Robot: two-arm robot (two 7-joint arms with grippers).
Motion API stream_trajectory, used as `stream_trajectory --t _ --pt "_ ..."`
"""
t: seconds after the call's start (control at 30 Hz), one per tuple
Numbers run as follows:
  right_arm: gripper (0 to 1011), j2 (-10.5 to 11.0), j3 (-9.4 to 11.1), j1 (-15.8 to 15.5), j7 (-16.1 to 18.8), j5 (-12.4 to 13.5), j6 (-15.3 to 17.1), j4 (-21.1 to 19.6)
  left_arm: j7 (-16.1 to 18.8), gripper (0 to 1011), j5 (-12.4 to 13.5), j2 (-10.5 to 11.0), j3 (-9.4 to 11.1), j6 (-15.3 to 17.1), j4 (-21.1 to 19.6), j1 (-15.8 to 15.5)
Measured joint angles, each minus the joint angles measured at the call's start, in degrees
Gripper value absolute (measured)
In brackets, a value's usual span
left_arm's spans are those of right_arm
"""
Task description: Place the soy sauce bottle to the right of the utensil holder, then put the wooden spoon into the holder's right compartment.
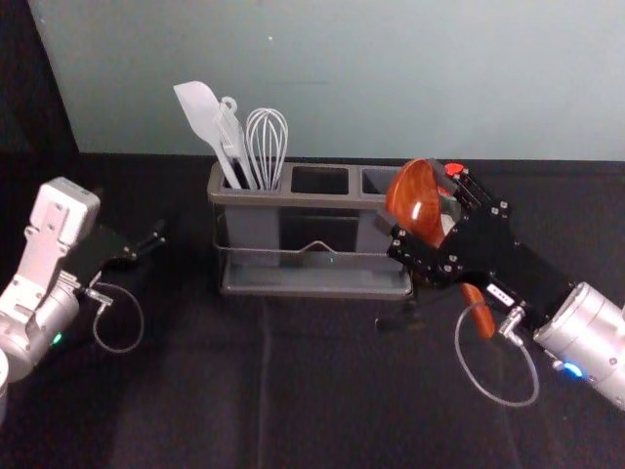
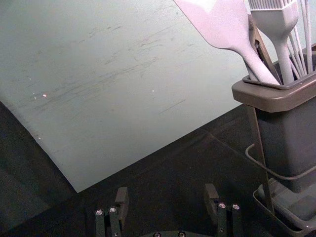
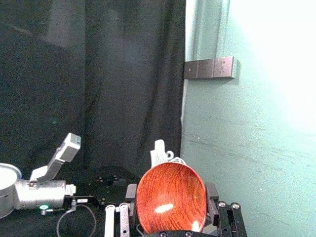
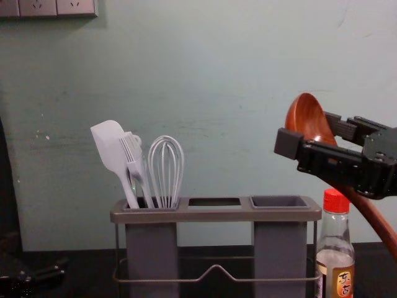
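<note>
Wooden spoon (image 4: 303, 117), one: aloft in right gripper (image 4: 312, 132), fingers closed about bowl.
Soy sauce bottle (image 4: 335, 254): upright, just right of utensil holder (image 4: 217, 215). Left gripper (image 1: 146, 244): left of holder, fingers apart, empty.

The right compartment (image 4: 279, 248) is open from above, while the soy sauce bottle (image 4: 335, 261) crowds the holder's right end.

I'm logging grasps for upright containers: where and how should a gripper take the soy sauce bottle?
Probably grip the bottle by its wider body below the neck, coming level from the robot's right, fingers front and back: it stands upright, with the holder close on its left.
</note>
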Motion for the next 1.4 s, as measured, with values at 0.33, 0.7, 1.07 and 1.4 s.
stream_trajectory --t 0.33,0.7,1.07,1.4 --pt "838 0.1 -0.2 0.0 -0.8 -0.1 0.0 0.2 0.0 1005 0.0 0.0 0.0 0.0 0.0 0.0" --pt "838 0.1 -0.3 0.1 -0.7 -0.1 0.2 0.2 0.0 1005 0.0 0.0 0.0 0.0 0.0 0.0" --pt "838 0.1 -0.6 0.8 -0.8 -0.1 0.1 0.4 0.0 1005 0.0 0.0 0.0 0.0 0.0 0.0" --pt "838 -2.3 -3.2 9.7 -1.1 0.9 -0.3 4.3 0.0 1005 0.0 0.0 0.0 0.0 0.0 0.0"
